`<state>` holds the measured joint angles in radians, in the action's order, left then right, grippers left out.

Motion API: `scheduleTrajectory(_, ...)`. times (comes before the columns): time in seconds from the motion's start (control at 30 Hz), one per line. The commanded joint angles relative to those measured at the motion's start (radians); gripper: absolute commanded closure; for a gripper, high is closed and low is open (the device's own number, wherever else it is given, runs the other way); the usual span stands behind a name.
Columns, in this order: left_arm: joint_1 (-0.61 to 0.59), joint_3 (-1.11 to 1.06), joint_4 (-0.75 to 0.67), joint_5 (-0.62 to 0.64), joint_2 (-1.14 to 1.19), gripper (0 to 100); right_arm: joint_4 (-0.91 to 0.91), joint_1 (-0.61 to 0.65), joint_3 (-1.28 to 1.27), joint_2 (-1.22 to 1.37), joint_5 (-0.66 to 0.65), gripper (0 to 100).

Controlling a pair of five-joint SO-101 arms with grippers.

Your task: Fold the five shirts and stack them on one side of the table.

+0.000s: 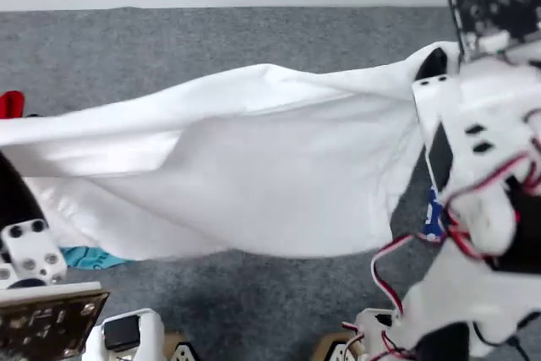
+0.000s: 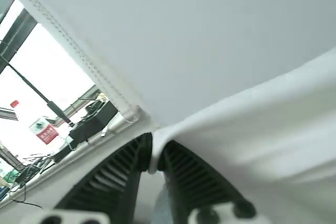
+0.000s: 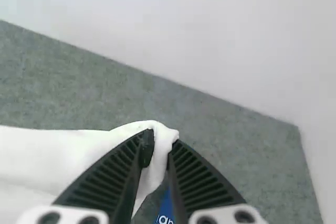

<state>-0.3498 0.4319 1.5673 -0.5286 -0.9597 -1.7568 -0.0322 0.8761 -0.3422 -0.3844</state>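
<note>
High view has the white shirt (image 1: 279,175) spread wide in the air above the grey table (image 1: 254,35), hung between the 2 arms. At the shirt's right end the right gripper (image 3: 160,145) is clamped on a bunched edge, its jaws pressed together with the cloth folded over their tips. At the left end the left gripper (image 2: 154,153) pinches a fold, jaws closed on the cloth, and the shirt drapes away above it. A red cloth (image 1: 10,103) lies at the table's left edge. A teal cloth (image 1: 89,257) peeks out under the shirt's lower edge near the left arm. A blue cloth (image 1: 434,213) (what kind, I cannot tell) lies on the table by the right arm.
</note>
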Motion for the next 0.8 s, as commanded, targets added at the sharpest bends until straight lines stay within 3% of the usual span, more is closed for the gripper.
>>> scheduleTrajectory(0.0,-0.021,0.022,-0.048,-0.005,-0.008,99,-0.038,0.004,0.006,-0.056,-0.009,99.0)
scheduleTrajectory(0.17,-0.017,0.002,0.095,-0.008,0.003,99,-0.039,0.024,-0.146,-0.047,-0.012,99.0)
scheduleTrajectory(0.3,-0.017,-0.157,0.189,-0.048,-0.002,99,-0.039,0.081,-0.416,-0.036,-0.006,99.0)
scheduleTrajectory(0.57,-0.002,-0.622,0.184,-0.164,0.003,99,0.021,0.248,-0.954,-0.002,-0.006,99.0)
scheduleTrajectory(0.77,0.055,-0.983,0.081,-0.218,0.000,99,0.177,0.257,-1.045,0.170,-0.006,99.0)
